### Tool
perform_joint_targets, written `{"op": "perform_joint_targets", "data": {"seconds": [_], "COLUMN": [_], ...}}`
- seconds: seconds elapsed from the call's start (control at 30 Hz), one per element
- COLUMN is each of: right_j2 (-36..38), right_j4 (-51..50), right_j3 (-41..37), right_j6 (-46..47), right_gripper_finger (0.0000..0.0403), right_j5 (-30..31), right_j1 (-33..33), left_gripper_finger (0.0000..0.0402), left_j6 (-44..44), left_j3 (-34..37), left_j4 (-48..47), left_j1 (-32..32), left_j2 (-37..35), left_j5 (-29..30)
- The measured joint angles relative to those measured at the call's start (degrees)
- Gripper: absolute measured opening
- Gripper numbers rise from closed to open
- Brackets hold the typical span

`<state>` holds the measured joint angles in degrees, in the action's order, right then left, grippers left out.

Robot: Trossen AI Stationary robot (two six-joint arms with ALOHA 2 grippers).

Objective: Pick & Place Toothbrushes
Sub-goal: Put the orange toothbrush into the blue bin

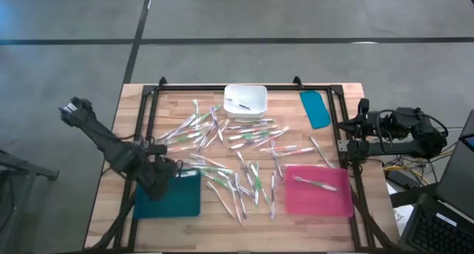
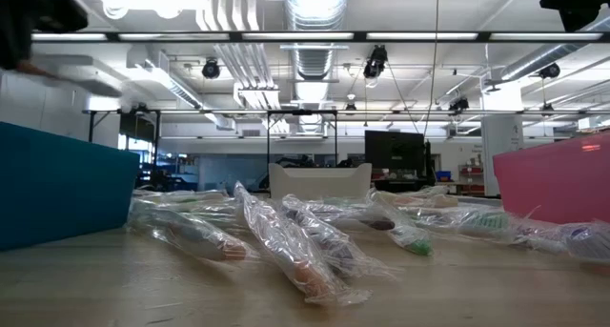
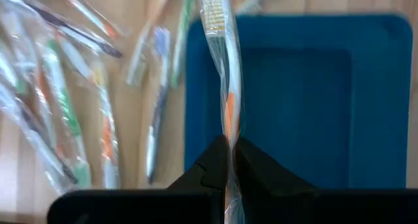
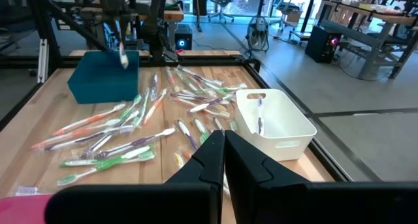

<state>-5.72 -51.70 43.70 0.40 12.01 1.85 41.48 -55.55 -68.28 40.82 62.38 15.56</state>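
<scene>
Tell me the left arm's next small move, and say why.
Probably lower a little and open over the teal tray. The left gripper is shut on a wrapped orange toothbrush, which hangs above the tray's far edge, and the tray looks empty, so dropping it there seems the natural next step. The right gripper waits shut at the table's right side.

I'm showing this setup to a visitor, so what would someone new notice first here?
Probably the scatter of wrapped toothbrushes across the middle of the wooden table. Next, the left hand shut on one orange-accented toothbrush above the teal tray at the near left. The pink tray at the near right already holds one, and so does the white bin at the far edge.
</scene>
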Motion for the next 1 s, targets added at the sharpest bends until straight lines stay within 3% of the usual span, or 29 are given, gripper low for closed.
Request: {"op": "perform_joint_targets", "data": {"seconds": [0.23,0.5,1.0], "right_j2": [0.0,0.0,0.0], "right_j4": [0.0,0.0,0.0], "right_j3": [0.0,0.0,0.0], "right_j6": [0.0,0.0,0.0], "right_gripper_finger": [0.0008,0.0008,0.0008], "right_j5": [0.0,0.0,0.0], "right_j1": [0.0,0.0,-0.01], "left_gripper_finger": [0.0023,0.0023,0.003], "left_j6": [0.88,5.14,8.4], "left_j3": [6.76,14.84,25.6], "left_j4": [7.84,18.2,26.3], "left_j1": [4.53,4.83,4.87], "left_j2": [-0.6,-0.6,-0.6], "left_j5": [-0.01,-1.67,-5.48]}}
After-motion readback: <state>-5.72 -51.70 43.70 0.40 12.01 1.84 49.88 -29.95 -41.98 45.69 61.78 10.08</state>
